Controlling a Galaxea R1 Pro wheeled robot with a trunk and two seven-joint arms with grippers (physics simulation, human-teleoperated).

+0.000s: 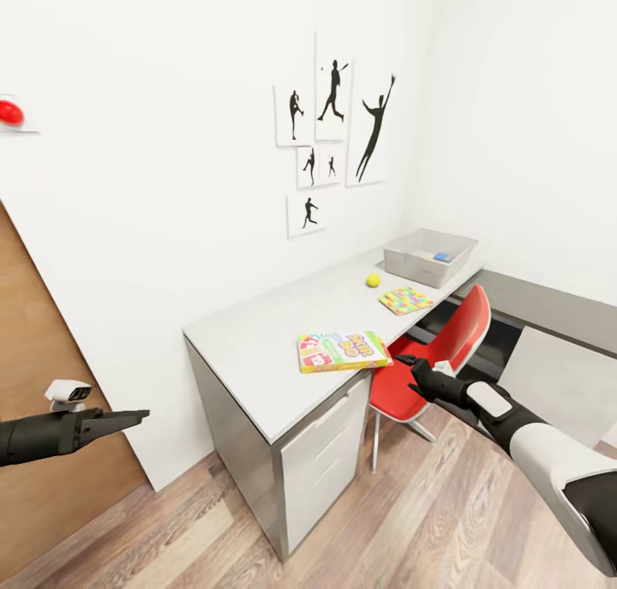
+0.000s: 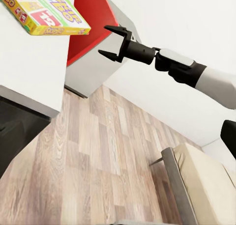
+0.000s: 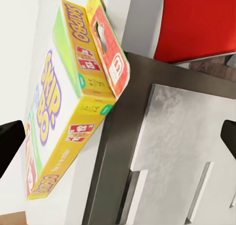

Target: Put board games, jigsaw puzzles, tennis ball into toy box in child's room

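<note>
The SKIP-BO board game (image 1: pixel 343 351) (image 2: pixel 44 14) (image 3: pixel 64 102) lies flat at the table's (image 1: pixel 257 349) near edge, one end poking over it. My right gripper (image 1: pixel 406 375) (image 2: pixel 114 42) (image 3: pixel 118 141) hangs open just off that end, level with the box and not touching it. Farther back on the table sit the tennis ball (image 1: pixel 373 280) and a jigsaw puzzle (image 1: pixel 406 300). The toy box (image 1: pixel 403 267) stands at the far end with a small blue box (image 1: pixel 442 256) inside. My left gripper (image 1: pixel 141 416) is open and empty, low at the left, away from the table.
A red chair (image 1: pixel 446 349) (image 3: pixel 196 23) is tucked at the table right beside my right arm. White drawers (image 1: pixel 321 460) fill the table's near end. A brown door (image 1: pixel 34 383) stands behind my left arm. The bed's corner (image 2: pixel 206 171) lies on the wood floor (image 1: pixel 386 520).
</note>
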